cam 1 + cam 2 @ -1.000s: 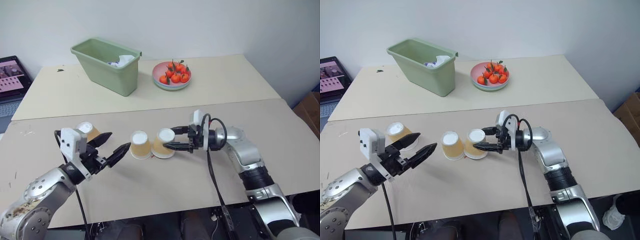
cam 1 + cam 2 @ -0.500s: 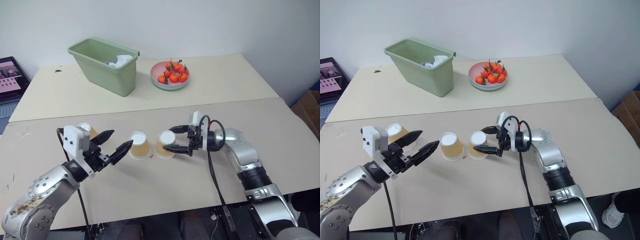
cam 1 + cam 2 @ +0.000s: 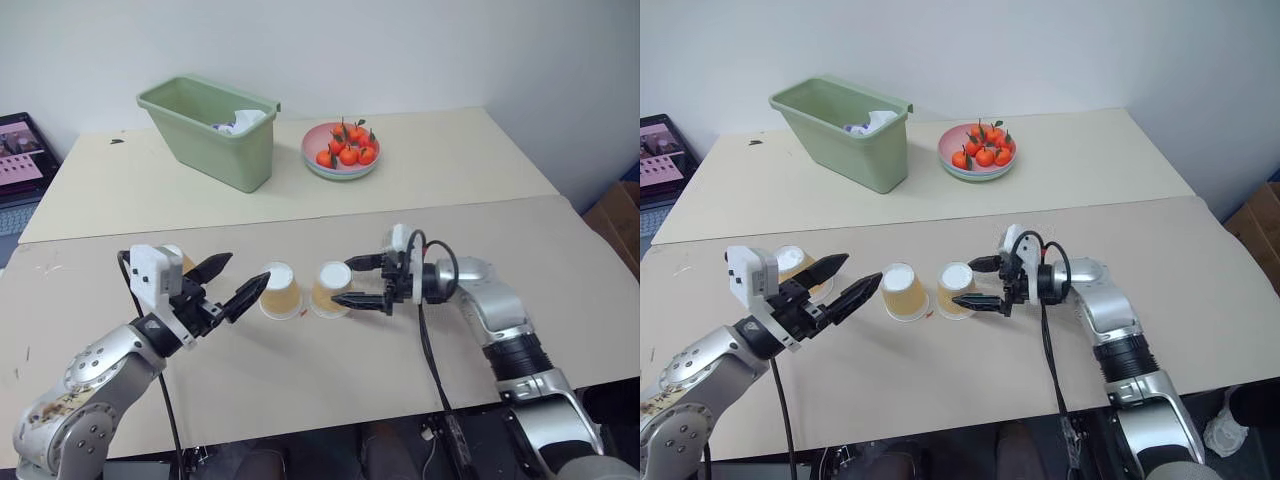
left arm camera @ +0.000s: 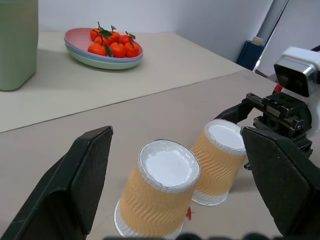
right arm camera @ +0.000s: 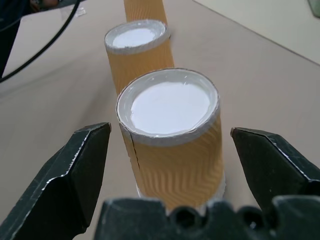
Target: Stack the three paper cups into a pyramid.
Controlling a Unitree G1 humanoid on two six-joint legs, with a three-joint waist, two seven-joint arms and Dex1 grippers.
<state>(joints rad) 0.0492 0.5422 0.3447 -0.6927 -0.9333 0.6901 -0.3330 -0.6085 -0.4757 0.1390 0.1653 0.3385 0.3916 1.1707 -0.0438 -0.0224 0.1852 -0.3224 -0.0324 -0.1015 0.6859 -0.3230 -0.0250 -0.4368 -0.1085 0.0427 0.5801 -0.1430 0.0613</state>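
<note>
**Cups upside down in a row, both tools released**

Cups are seen inverted on the near worktop, white bases up. The right cup and the middle cup are set just beside each other near the centre of the head view, apparently apart by a narrow gap. The left cup is placed well apart from them at 9 o'clock, partly hidden behind the left arm's camera block. No cup is stacked on another.

The right tool is held just at 3 o'clock of the right cup, pointing at it, with its two black fingers spread wide. In the right wrist view the fingers are shown flanking that cup on both sides with clear gaps, so nothing is gripped.

The left tool is held at 9 o'clock of the middle cup, pointing toward it, jaws parted and empty; its nearer fingertip is found close to the cup, though contact cannot be told. In the left wrist view the middle cup is framed between the spread fingers.

On the far worktop a green bin is placed at 11 o'clock, with a pink plate of small orange fruit beside it at 12 o'clock.
</note>
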